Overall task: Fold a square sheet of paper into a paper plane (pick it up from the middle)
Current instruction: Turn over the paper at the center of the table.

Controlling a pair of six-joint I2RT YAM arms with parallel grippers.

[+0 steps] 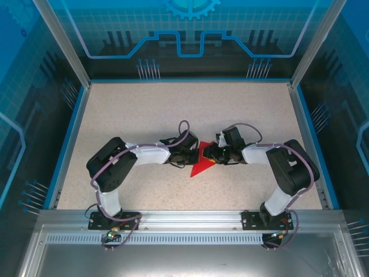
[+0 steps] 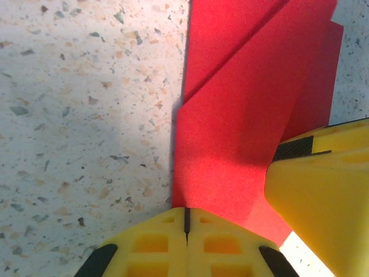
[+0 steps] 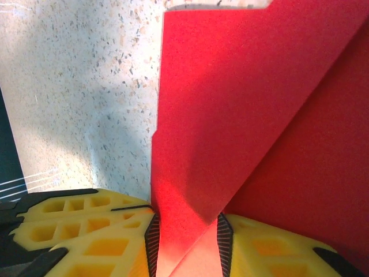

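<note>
Top external view: folded red paper (image 1: 199, 168) lay at the middle of the desk (image 1: 144, 109). Left pincer (image 2: 186, 214), pressed together, touched the paper's edge; right pincer (image 3: 185, 225), part-spread, straddled its raised fold.

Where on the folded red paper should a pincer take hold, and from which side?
Likely the folded red paper at its raised crease, approached from the right, where the right pincer straddles it: that flap seems to stand off the table, while other layers lie flat.
</note>
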